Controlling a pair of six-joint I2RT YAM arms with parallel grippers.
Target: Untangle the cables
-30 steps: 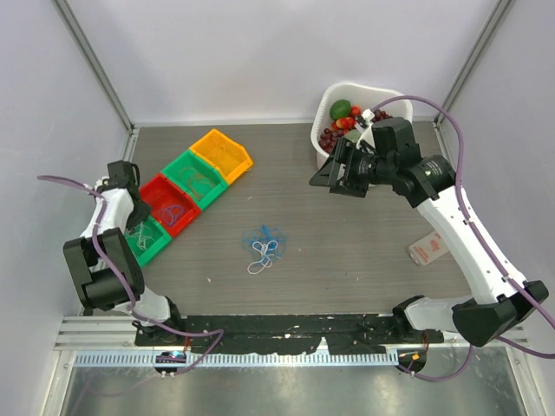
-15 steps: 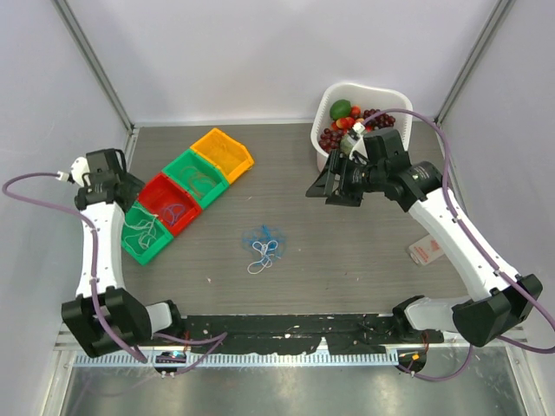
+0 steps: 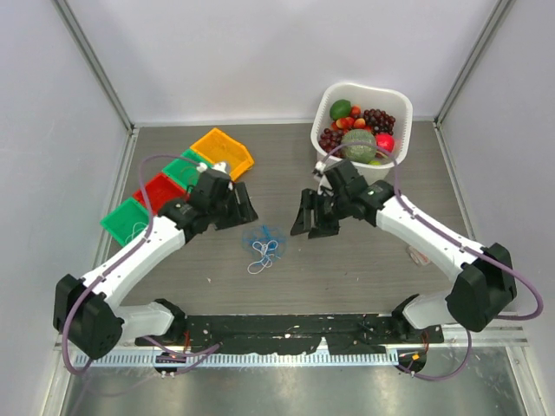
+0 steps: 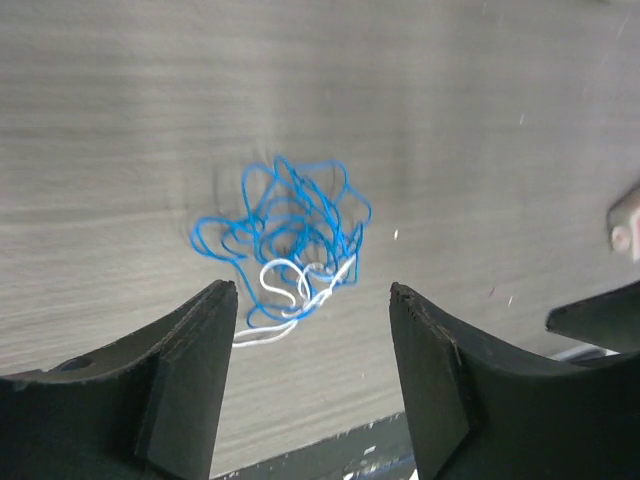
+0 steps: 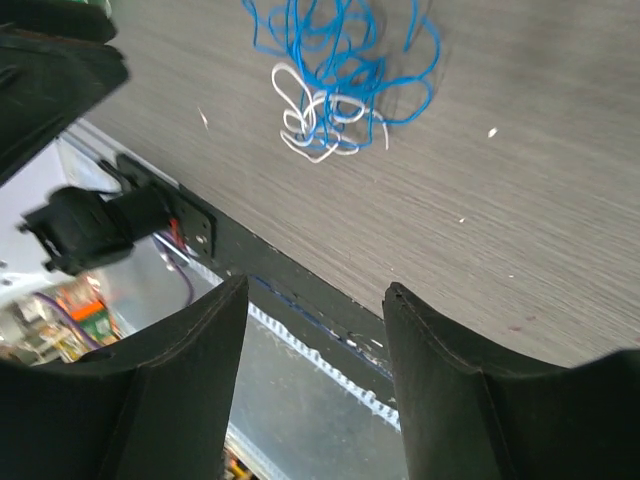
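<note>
The cables lie in a small tangled bunch on the wooden table, blue loops on top and a white strand on the near side. My left gripper hovers just up and left of the bunch, open and empty. My right gripper hovers just to its right, also open and empty. In the left wrist view the blue cables and the white strand sit just beyond my left gripper. The right wrist view shows the cables well ahead of my right gripper, which has the table's front edge between its fingers.
A diagonal row of bins stands at the left: yellow, green, red and another green. A white basket of fruit sits at the back right. The black front rail borders the table.
My left arm swung from the bins at the far left to the middle, beside the bunch. My right arm came down and left towards the bunch. The cables did not move.
</note>
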